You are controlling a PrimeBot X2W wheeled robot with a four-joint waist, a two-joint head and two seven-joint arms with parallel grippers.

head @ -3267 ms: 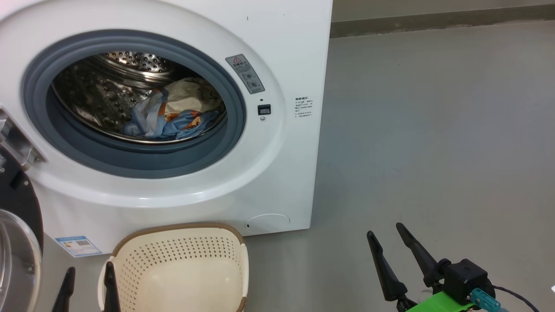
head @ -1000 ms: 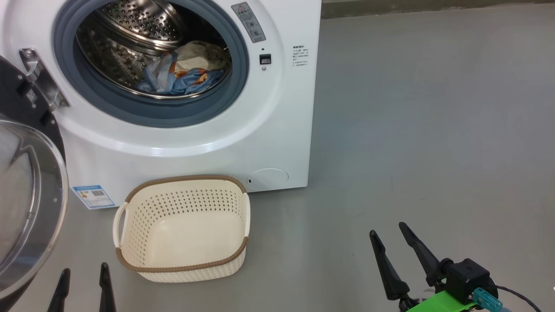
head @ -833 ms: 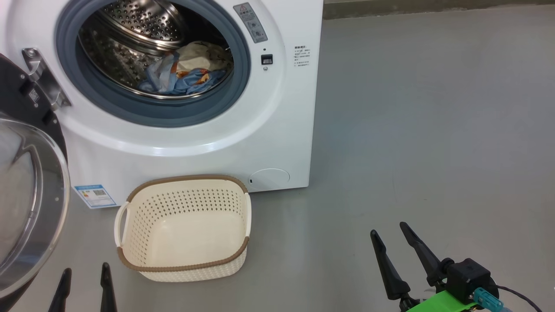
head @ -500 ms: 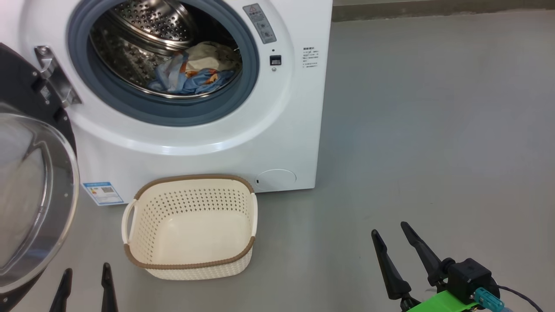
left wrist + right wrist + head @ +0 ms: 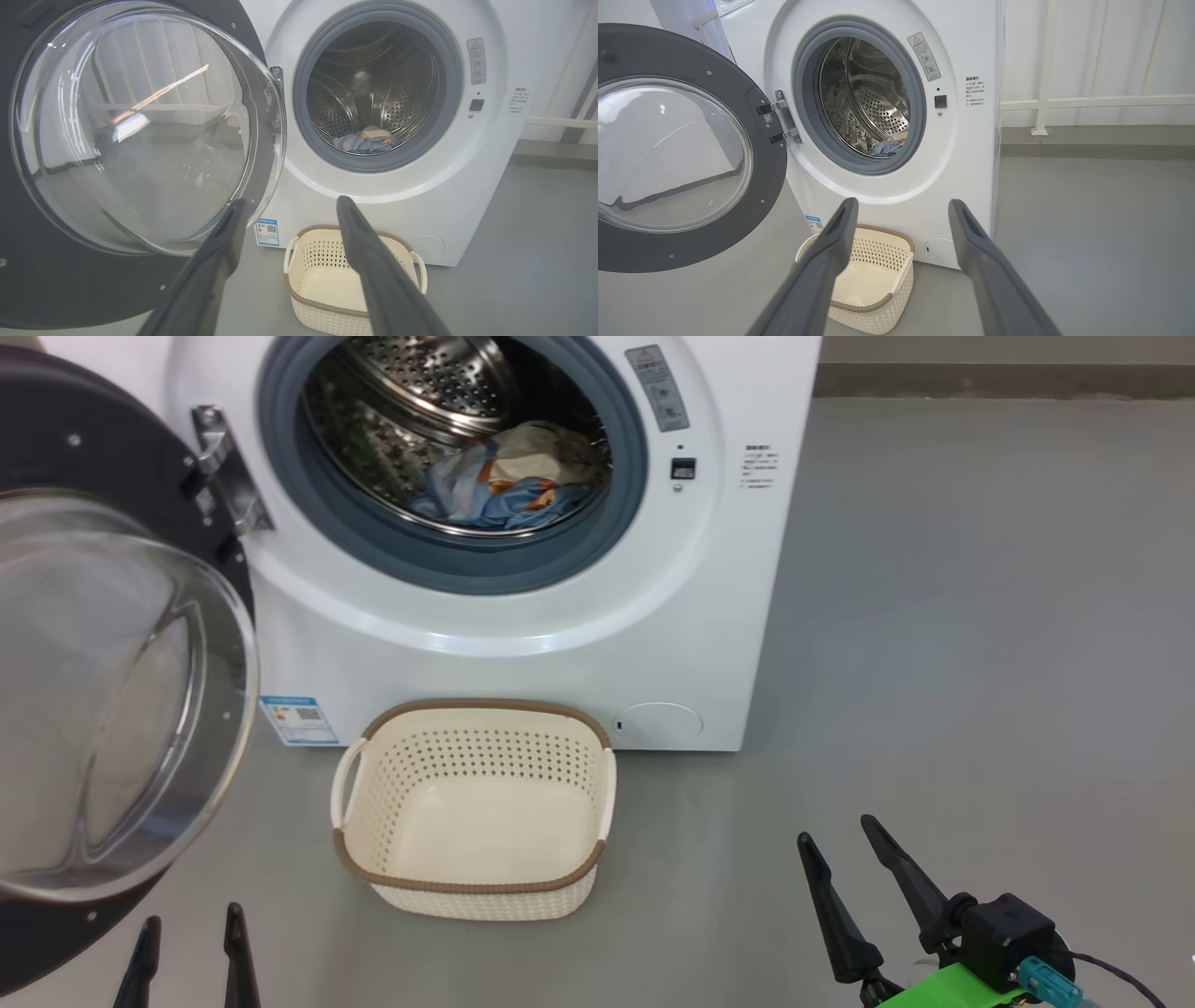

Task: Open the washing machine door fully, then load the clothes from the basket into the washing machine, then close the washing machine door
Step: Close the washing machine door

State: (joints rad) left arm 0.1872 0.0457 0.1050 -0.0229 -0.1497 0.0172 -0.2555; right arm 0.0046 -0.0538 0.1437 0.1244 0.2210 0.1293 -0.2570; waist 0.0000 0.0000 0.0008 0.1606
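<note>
Spread and empty, left claw (image 5: 190,917) low beside the open washing machine door (image 5: 112,691), right claw (image 5: 834,831) likewise spread above floor (image 5: 980,616)

The washing machine door (image 5: 103,691) juts out at left; the basket (image 5: 471,888) sits before the open drum (image 5: 392,439).

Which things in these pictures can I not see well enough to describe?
Print on the blue label sticker: too small, head view.
The clothes: right wrist view, mostly hidden by the grey gasket.
The washing machine door: head view, cut by the left edge.
Left gripper: head view, bottom edge hides all but fingertips.
</note>
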